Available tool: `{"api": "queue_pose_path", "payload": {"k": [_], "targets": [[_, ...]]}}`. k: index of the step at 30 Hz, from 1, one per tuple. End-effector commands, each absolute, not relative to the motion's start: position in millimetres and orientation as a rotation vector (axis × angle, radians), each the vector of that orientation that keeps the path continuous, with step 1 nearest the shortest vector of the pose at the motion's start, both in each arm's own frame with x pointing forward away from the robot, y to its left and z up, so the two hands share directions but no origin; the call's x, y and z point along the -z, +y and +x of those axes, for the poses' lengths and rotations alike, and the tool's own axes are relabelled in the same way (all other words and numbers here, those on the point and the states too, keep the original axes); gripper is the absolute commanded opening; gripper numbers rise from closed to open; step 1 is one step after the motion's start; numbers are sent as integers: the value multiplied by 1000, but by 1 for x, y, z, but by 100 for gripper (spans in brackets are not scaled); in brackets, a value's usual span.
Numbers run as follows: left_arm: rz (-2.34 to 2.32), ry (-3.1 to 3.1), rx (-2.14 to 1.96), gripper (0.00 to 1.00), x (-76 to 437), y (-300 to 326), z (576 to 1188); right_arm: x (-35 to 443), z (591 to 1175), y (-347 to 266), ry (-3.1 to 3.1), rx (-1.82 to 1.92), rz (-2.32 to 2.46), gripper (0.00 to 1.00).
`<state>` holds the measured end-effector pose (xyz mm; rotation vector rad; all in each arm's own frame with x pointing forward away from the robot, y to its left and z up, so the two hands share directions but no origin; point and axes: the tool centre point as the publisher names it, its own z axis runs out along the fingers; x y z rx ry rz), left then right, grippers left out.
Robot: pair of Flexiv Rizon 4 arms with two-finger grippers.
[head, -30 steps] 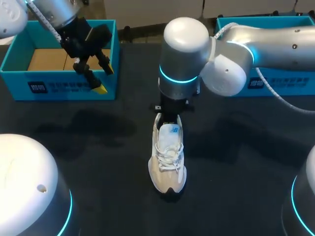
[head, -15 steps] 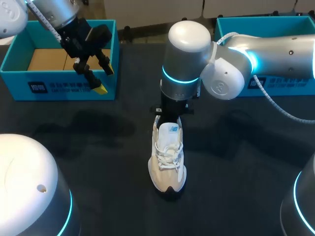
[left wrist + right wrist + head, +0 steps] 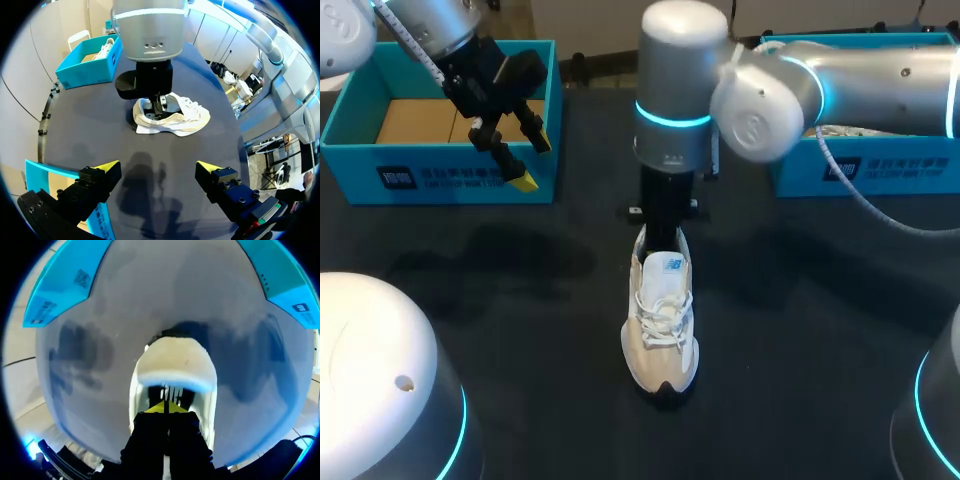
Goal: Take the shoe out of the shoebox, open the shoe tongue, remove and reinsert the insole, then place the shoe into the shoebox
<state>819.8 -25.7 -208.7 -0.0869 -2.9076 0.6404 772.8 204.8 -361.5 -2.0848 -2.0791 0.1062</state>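
shoe is out of its box: white lace-up sneaker standing upright on the dark desk, roughly centre, toe toward the near edge, heel toward the far edge. first step judged done. right arm comes in from the right and drops straight down over the heel opening; right gripper sits inside the shoe mouth behind the tongue, yellow tips pressed together. whether a thin edge of the insole is pinched between them cannot be told from the wrist view. the tongue looks lifted and pushed forward over the laces, so the opening step is probably done too. no loose insole lies on the desk in any view, so i judge the work to be at the insole step, with pull-out not yet visibly complete. left gripper hangs above the near wall of the left shoebox, fingers well apart, holding nothing, well clear of the shoe. that box shows only brown card filler inside. the right shoebox at far right holds a second white shoe. left to do, as judged: draw the insole out, seat it back flat, then carry the shoe into a shoebox.
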Motion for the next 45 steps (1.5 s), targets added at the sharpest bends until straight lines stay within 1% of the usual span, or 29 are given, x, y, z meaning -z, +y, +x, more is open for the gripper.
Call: {"api": "queue_pose_path", "payload": {"k": [1, 14, 27, 28, 29, 30, 31, 33, 34, 37, 38, 39, 40, 42, 45], "targets": [[-87, -2910, -639, 100, 208, -25, 819, 356, 770, 206, -2058, -152, -2046, 0], [-87, -2910, -639, 100, 208, -25, 819, 335, 737, 207, -1981, -271, -1996, 0], [-87, -2910, -639, 100, 208, -25, 819, 330, 726, 209, -1956, -295, -1978, 0], [-87, -2910, -639, 100, 208, -25, 819, 331, 726, 209, -1957, -292, -1977, 4], [-87, -2910, -639, 100, 208, -25, 819, 331, 726, 210, -1959, -284, -1975, 27], [-87, -2910, -639, 100, 208, -25, 819, 331, 726, 211, -1959, -284, -1975, 32], [-87, -2910, -639, 100, 208, -25, 819, 331, 726, 211, -1959, -283, -1975, 33], [-87, -2910, -639, 100, 208, -25, 819, 331, 725, 211, -1956, -280, -1972, 37], [-87, -2910, -639, 100, 208, -25, 819, 331, 725, 211, -1955, -281, -1972, 43], [-87, -2910, -639, 100, 208, -25, 819, 332, 725, 211, -1952, -281, -1970, 49], [-87, -2910, -639, 100, 208, -25, 819, 332, 724, 211, -1952, -281, -1969, 58], [-87, -2910, -639, 100, 208, -25, 819, 332, 724, 211, -1952, -280, -1968, 62], [-87, -2910, -639, 100, 208, -25, 819, 332, 724, 211, -1953, -278, -1966, 72], [-87, -2910, -639, 100, 208, -25, 819, 334, 724, 212, -1951, -276, -1958, 100], [-87, -2910, -639, 100, 208, -25, 819, 336, 724, 212, -1949, -269, -1947, 100]]}}
